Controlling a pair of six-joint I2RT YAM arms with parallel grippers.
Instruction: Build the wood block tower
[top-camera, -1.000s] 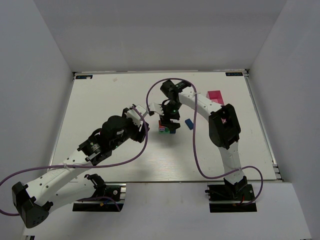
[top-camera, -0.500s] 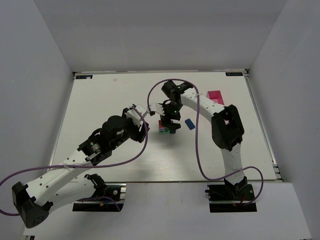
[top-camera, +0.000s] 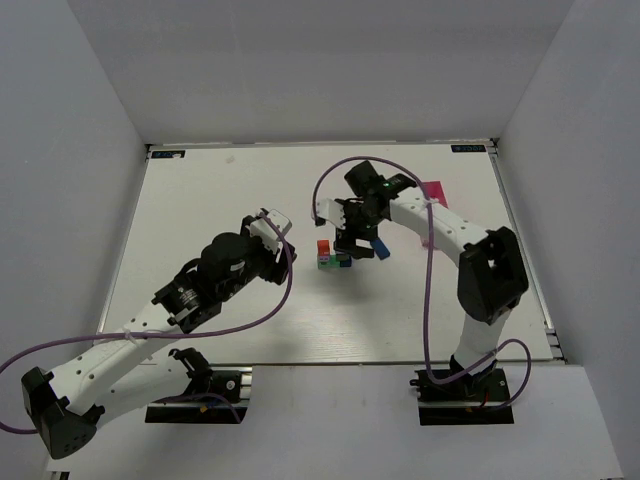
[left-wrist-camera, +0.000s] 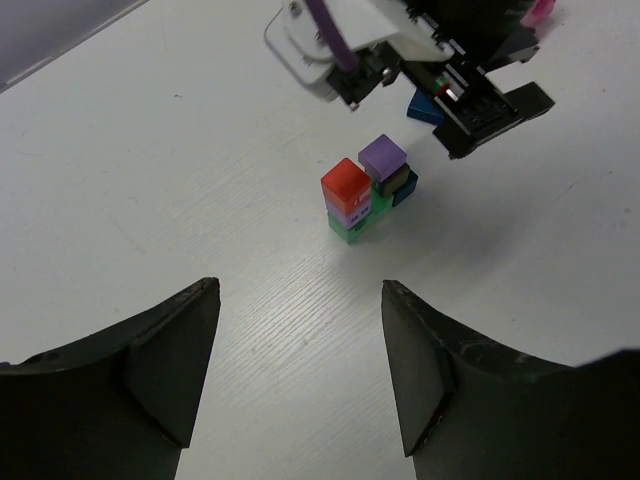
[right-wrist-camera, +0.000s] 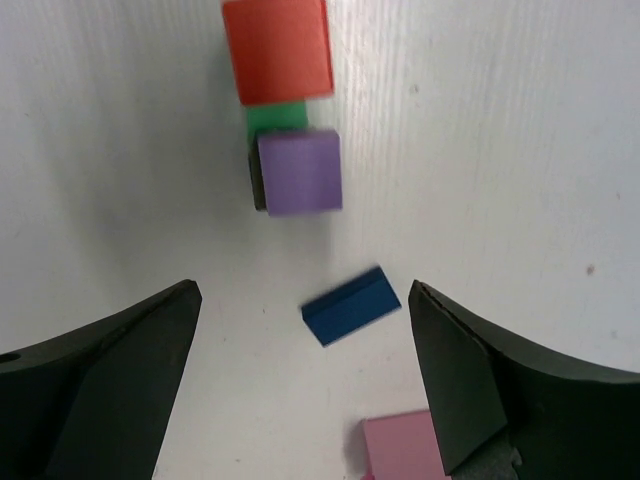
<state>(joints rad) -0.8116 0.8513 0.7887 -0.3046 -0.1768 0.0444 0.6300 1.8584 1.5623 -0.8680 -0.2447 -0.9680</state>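
Observation:
The wood block tower (top-camera: 332, 256) stands mid-table as a compact stack. In the left wrist view it shows a red cube (left-wrist-camera: 346, 183), a purple cube (left-wrist-camera: 382, 156), a green cube (left-wrist-camera: 348, 229) at the bottom and a dark blue cube (left-wrist-camera: 406, 188). My right gripper (top-camera: 362, 240) is open and empty, hovering just right of the tower over a loose blue block (right-wrist-camera: 350, 305). In its wrist view the right gripper (right-wrist-camera: 302, 292) has that block between its spread fingers, below the purple cube (right-wrist-camera: 298, 172) and red cube (right-wrist-camera: 277, 48). My left gripper (left-wrist-camera: 300, 287) is open and empty, left of the tower (top-camera: 281, 250).
A pink rectangular box (top-camera: 432, 191) lies at the back right, and its corner shows in the right wrist view (right-wrist-camera: 405, 448). A purple cable (top-camera: 300, 190) loops over the table above the tower. White walls enclose the table.
My right gripper has moved off the tower to the right and now hangs over the loose blue block. Its elbow has swung right. The left arm has barely moved.

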